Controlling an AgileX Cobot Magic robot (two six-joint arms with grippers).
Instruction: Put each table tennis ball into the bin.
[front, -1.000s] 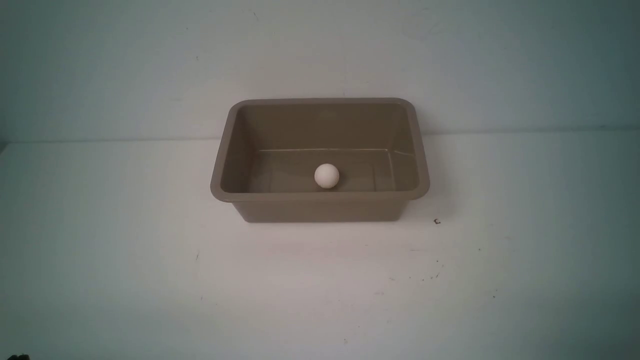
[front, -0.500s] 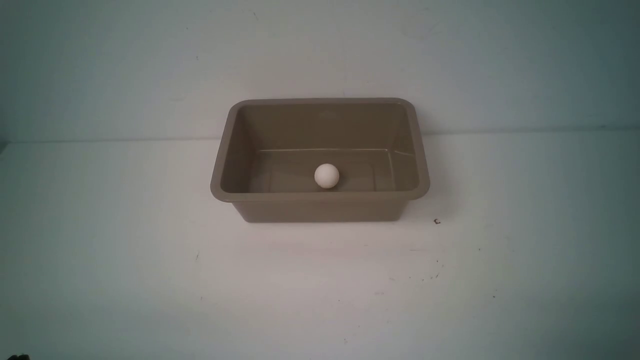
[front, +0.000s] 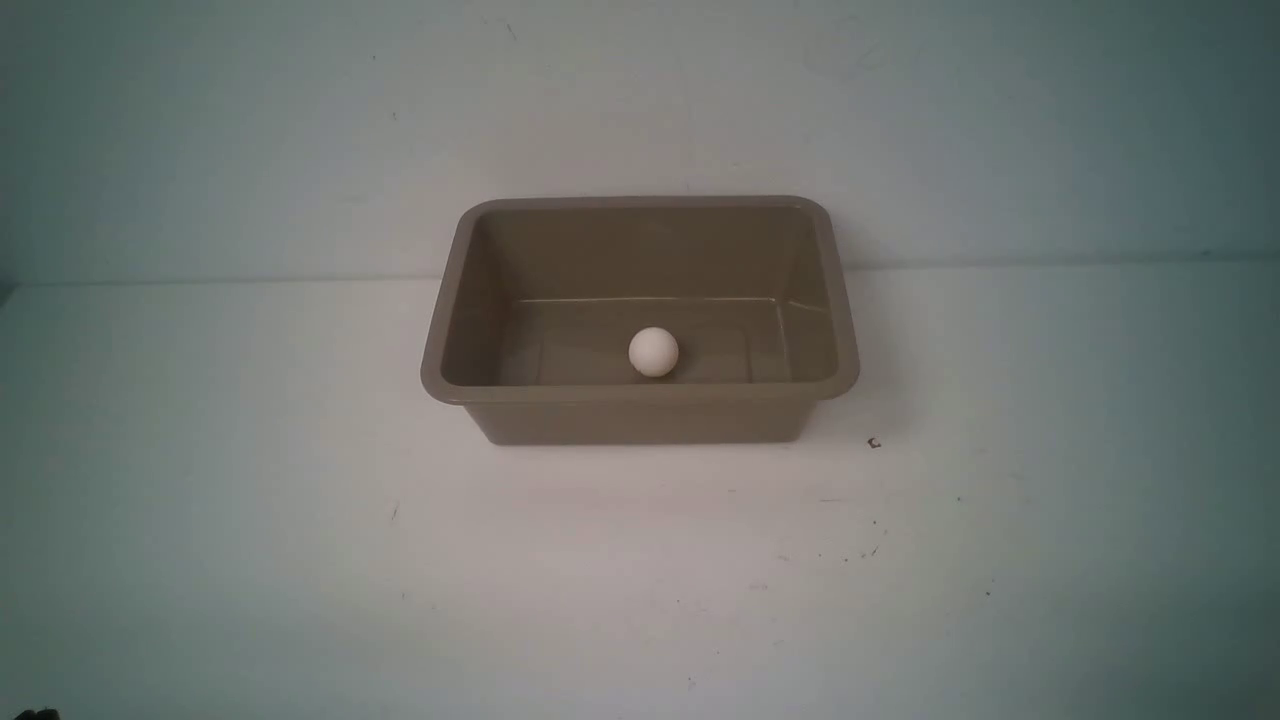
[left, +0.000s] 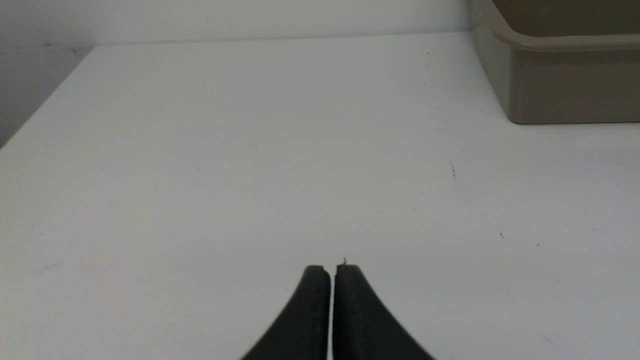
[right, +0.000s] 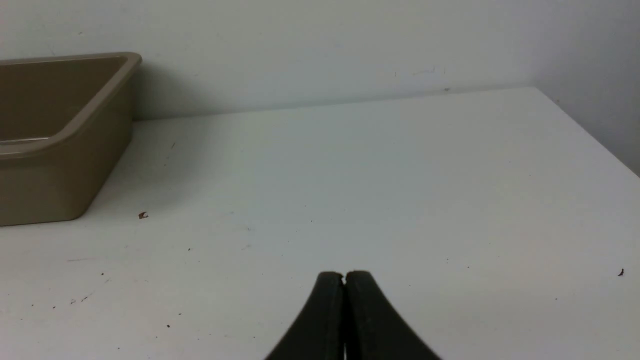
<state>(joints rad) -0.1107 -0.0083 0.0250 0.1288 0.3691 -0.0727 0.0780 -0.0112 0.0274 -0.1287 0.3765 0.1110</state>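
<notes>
Small matte white table tennis ball (front: 654, 352) sits on the floor of the taupe rectangular plastic bin (front: 640, 415), both grippers (left gripper (left: 332, 270), right gripper (right: 344, 276)) pressed together w/ nothing held, so the only risk I see is an arm nudging the bin

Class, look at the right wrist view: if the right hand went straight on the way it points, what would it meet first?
Probably nothing on the white table: the shut right hand points past the bin, which sits off to one side, toward the wall.
</notes>
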